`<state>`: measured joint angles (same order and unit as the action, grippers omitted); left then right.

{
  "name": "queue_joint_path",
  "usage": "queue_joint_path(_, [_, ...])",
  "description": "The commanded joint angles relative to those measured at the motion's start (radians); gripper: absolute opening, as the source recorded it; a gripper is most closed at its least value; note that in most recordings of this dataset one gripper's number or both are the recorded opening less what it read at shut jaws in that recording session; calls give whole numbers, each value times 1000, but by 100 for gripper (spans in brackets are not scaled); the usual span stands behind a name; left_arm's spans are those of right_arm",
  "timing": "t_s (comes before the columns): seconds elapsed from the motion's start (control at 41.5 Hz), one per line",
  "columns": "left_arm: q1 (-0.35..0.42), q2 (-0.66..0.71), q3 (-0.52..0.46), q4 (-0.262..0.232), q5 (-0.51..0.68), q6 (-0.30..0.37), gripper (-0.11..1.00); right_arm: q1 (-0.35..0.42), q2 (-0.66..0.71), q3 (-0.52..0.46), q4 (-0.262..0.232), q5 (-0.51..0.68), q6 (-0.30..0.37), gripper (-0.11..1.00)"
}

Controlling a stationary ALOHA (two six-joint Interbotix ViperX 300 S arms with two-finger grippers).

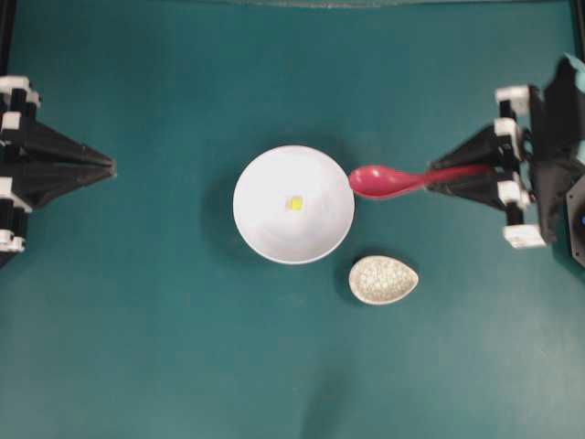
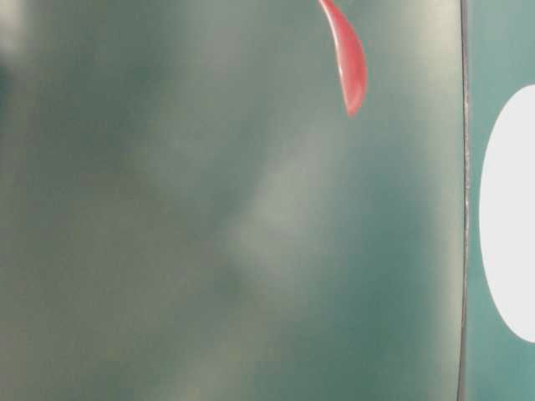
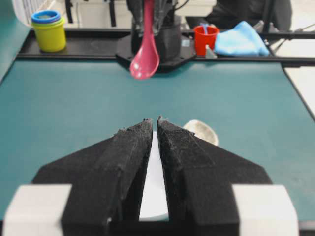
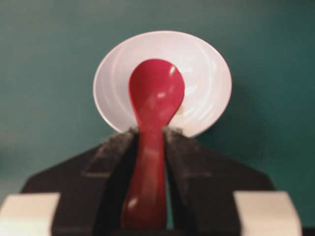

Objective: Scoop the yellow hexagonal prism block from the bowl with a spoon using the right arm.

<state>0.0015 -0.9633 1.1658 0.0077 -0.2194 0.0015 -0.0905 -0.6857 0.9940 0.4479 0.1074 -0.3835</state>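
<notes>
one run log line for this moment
stage: spoon carried, not yet in bowl | right gripper: shut on spoon | left gripper: shut, empty | yellow block: in bowl | spoon rest: beside bowl

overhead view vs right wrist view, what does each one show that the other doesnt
Only the overhead view shows the yellow hexagonal prism block in the bowl, the speckled spoon rest and the left gripper, shut. Only the right wrist view shows the scoop in front of the bowl; there the scoop hides the block. Both show spoon, white bowl, green table.
</notes>
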Motion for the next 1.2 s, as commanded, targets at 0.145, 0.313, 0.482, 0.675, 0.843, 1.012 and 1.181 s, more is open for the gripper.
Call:
queue_joint_path(0.145, [0, 5, -26, 3, -11, 2, 13, -15, 87, -101, -18, 55, -2, 24])
queue_joint_path(0.313, [0, 5, -26, 3, -11, 2, 13, -43, 163, -161, -25, 115, 2, 24])
queue_joint_path(0.482, [0, 5, -26, 3, -8, 2, 13, -66, 241, -229, -28, 189, 2, 24])
queue_joint_path(0.675, [0, 3, -26, 3, -5, 2, 13, -75, 339, -302, -35, 281, 3, 24])
queue_joint_path(0.843, [0, 3, -26, 3, -5, 2, 13, -75, 436, -383, -48, 371, 3, 24])
queue_joint_path(1.012, [0, 3, -26, 2, -3, 2, 13, -77, 503, -442, -66, 417, 6, 24])
queue_joint_path(1.181, [0, 3, -26, 3, -2, 2, 13, -75, 554, -471, -67, 433, 6, 24])
